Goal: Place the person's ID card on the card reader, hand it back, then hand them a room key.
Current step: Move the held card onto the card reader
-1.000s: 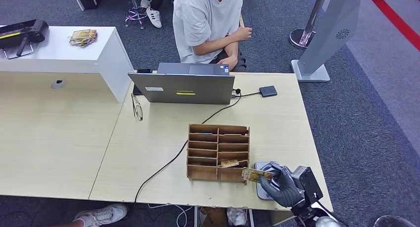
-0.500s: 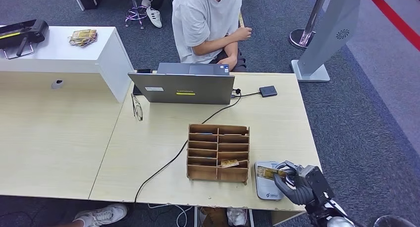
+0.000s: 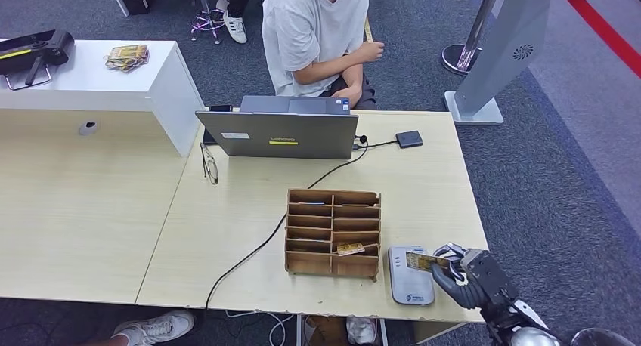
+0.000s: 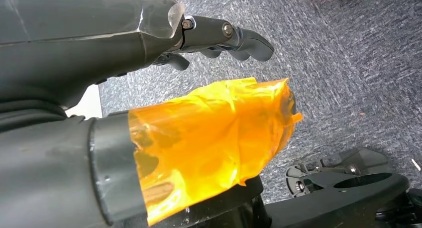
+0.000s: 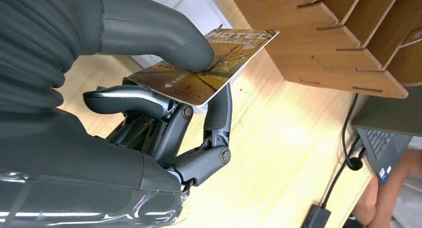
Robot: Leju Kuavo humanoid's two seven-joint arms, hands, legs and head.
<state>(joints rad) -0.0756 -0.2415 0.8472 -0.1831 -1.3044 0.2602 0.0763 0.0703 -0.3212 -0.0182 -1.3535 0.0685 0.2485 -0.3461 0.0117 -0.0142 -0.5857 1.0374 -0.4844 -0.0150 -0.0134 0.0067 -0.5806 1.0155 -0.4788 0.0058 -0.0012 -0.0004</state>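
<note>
Right hand is pinching a card between the thick thumb on top and dark fingers underneath. Card is golden-brown, printed "HOTEL", lying roughly flat and sticking out past the thumb tip. It is hovering over a pale card reader, near the corner of the wooden rack but not touching it. The pale reader is showing behind the thumb. A black cable is running across the counter toward a laptop; a person's arm is resting just beside the laptop.
</note>
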